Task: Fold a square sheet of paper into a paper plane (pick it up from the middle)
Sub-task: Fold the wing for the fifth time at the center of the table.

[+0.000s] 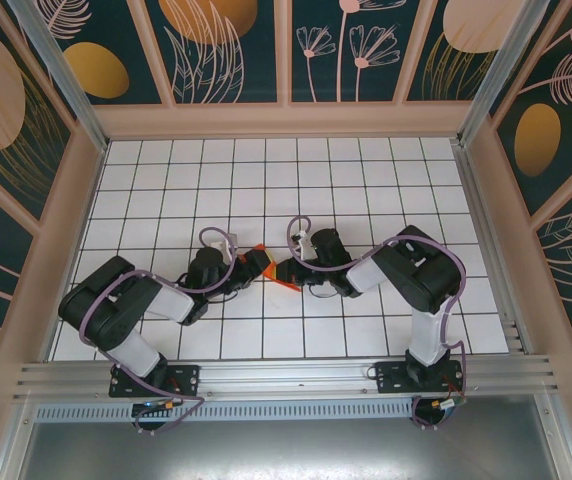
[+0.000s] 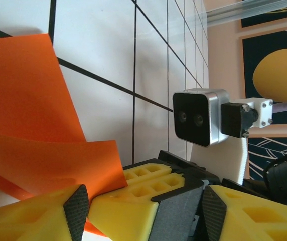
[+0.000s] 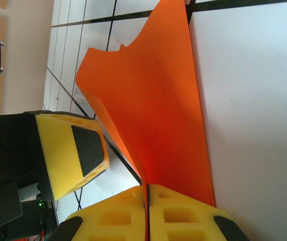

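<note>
Orange paper (image 3: 158,125), white gridded table (image 1: 366,170), floral walls (image 1: 226,50)

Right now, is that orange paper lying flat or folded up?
Folded: the orange paper stands off the table in bent layers, its edge pinched in the shut right gripper.

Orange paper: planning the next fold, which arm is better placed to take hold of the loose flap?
Left, probably. The left gripper stands open right by the orange paper, while the right gripper is shut on it.
</note>
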Available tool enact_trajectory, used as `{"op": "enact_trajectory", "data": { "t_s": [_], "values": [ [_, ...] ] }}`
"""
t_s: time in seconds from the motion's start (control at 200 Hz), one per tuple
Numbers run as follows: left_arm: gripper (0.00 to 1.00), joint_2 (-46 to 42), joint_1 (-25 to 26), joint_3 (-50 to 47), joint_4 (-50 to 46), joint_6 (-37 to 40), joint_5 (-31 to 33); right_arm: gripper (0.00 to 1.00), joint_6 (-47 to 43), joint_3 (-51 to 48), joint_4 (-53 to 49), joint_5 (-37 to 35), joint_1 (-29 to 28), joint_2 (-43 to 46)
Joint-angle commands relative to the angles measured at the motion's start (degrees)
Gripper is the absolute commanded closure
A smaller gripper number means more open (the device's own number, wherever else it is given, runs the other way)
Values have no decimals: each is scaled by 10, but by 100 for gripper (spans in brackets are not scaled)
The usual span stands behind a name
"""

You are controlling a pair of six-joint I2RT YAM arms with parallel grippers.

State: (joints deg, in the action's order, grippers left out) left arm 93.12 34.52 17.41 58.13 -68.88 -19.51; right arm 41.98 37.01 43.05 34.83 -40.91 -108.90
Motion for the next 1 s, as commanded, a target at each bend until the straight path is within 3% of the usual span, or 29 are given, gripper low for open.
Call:
{"op": "enact_trajectory", "data": {
  "t_s": [0.0, 0.996],
  "values": [
    [36, 15, 3, 6, 33, -4, -7, 91, -3, 7, -18, 9, 4, -11],
    [41, 67, 3, 41, -52, -14, 11, 77, -73, 34, -141, 3, 3, 34]
  ]
}}
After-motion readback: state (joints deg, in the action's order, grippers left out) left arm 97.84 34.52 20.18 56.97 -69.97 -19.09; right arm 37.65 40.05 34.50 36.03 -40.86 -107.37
